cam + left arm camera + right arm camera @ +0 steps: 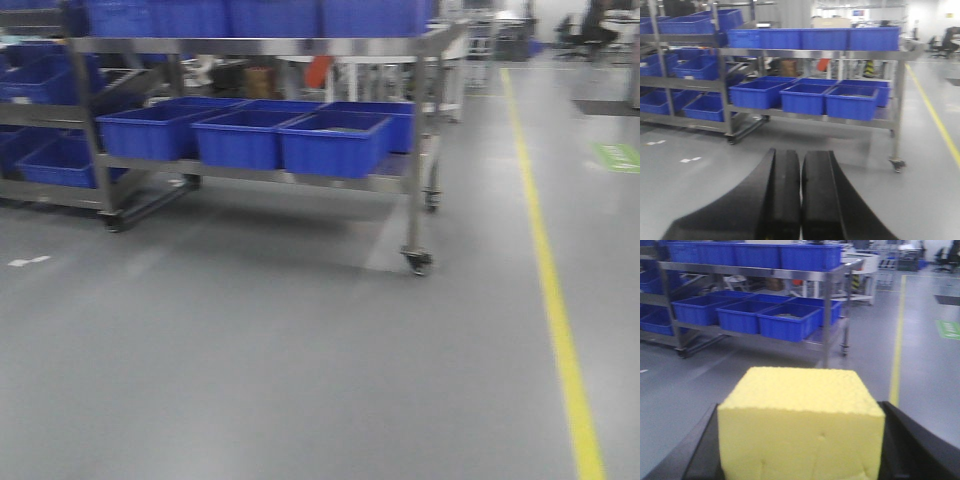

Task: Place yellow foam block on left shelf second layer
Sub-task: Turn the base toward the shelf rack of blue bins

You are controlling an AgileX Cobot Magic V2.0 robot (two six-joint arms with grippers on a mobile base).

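Two fingers (922,450) around yellow foam block (800,425)

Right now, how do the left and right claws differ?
The left claw is shut, fingers pressed together; the right claw has its fingers wide apart. The left claw is empty; the right claw grips the bright yellow foam block. Shared: black fingers, both facing the wheeled steel shelf of blue bins.
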